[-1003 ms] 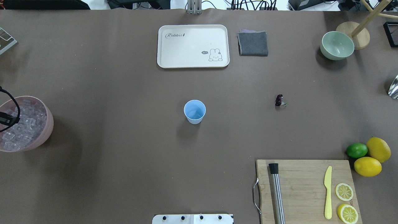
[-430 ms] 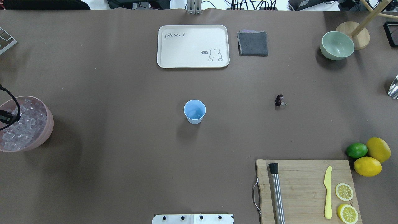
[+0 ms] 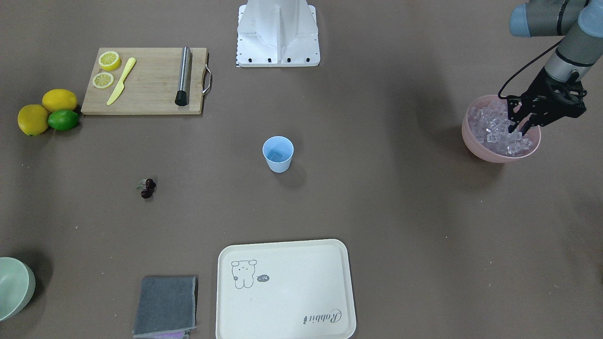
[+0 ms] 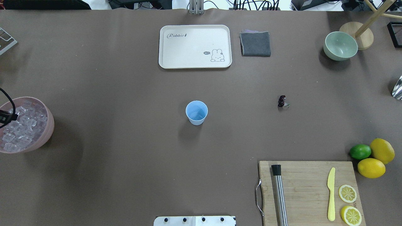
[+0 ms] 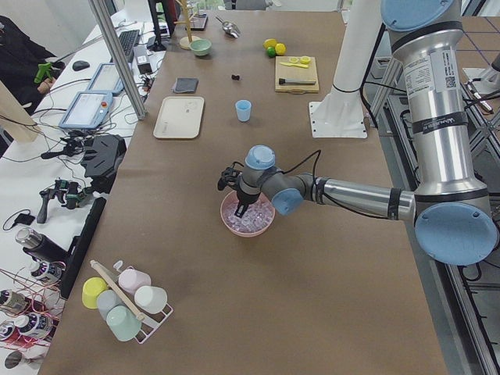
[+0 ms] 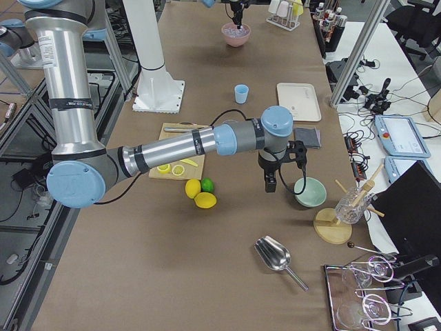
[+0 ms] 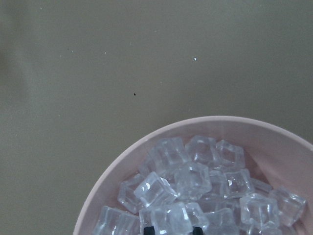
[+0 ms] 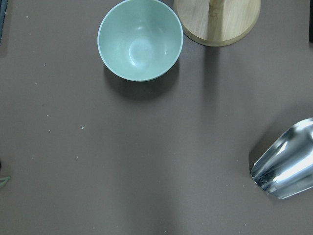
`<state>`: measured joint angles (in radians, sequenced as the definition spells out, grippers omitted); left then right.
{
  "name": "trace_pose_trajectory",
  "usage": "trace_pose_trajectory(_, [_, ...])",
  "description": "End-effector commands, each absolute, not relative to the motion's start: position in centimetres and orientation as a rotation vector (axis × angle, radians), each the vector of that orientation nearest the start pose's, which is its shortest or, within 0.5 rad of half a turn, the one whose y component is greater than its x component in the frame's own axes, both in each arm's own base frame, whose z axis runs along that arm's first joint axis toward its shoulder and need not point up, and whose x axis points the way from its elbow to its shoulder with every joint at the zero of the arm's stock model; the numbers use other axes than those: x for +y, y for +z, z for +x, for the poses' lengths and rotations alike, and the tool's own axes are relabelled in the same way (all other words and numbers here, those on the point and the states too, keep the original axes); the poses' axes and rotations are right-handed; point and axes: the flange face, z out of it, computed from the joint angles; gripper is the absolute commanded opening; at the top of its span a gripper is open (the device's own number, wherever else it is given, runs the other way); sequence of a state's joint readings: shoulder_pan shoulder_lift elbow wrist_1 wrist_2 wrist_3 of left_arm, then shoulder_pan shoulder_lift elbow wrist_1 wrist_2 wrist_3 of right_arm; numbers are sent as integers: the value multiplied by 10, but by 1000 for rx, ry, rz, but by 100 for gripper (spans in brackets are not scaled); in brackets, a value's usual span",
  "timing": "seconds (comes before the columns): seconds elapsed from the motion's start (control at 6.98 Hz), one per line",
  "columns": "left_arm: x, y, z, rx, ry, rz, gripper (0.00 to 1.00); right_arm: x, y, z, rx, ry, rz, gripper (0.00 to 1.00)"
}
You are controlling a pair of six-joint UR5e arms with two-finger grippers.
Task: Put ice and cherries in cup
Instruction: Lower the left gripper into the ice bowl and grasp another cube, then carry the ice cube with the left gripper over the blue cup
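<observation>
Left gripper (image 3: 518,128) mostly closed, tips down among the ice (image 3: 492,123) in the pink bowl (image 3: 476,147), light blue cup (image 3: 278,154) mid-desk (image 3: 386,188) well apart, cherries (image 3: 149,188) farther off, right gripper (image 6: 270,187) beside the green bowl (image 6: 310,192), its grip impossible to tell

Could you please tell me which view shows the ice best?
The left wrist-mounted view: the ice sits close up, single cubes distinct. Front-facing shows the heap in the pink bowl under the left gripper; overhead crops it; side views show it tiny.
</observation>
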<state>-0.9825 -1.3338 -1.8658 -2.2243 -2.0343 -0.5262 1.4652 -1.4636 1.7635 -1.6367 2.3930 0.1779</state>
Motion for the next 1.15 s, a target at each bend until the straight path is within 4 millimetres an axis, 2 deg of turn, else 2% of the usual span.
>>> trace_pose_trajectory(0.0, [-395, 540, 149, 750, 213, 387, 0, -536, 512, 4, -843, -28, 102, 100])
trace_pose_trajectory(0.14, [-402, 521, 153, 769, 219, 424, 0, -536, 512, 4, -843, -28, 102, 100])
trace_pose_trajectory(0.29, [-423, 490, 167, 807, 221, 483, 0, -536, 511, 3, -844, -28, 102, 100])
trace_pose_trajectory(0.57, [-466, 414, 198, 907, 184, 574, 0, -536, 512, 4, -843, -25, 100, 100])
trace_pose_trajectory(0.72, [-479, 373, 223, 976, 155, 589, 0, -536, 512, 4, -843, -25, 100, 100])
trace_pose_trajectory(1.0, [-474, 298, 303, 1106, 74, 581, 0, -537, 514, 4, -839, -24, 98, 100])
